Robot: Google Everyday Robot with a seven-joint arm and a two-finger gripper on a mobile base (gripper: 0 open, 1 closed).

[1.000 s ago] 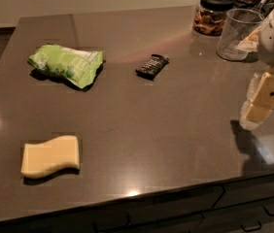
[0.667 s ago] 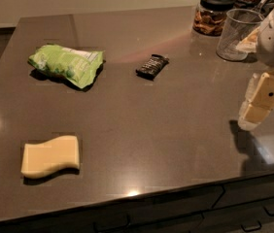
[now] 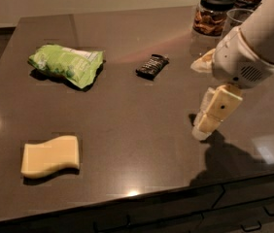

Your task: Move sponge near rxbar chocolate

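Note:
The pale yellow sponge (image 3: 50, 156) lies flat near the front left of the dark countertop. The rxbar chocolate (image 3: 152, 65), a small dark wrapped bar, lies at the middle back. My gripper (image 3: 201, 130) hangs from the white arm at the right, pointing down well above the counter. It is far to the right of the sponge and in front and to the right of the bar. It holds nothing that I can see.
A crinkled green chip bag (image 3: 67, 64) lies at the back left. A dark-lidded glass jar (image 3: 213, 13) and a clear cup (image 3: 236, 18) stand at the back right. The counter's front edge (image 3: 127, 200) runs above drawers.
My arm and gripper have moved left, in over the counter. The sponge, bar and chip bag have not moved.

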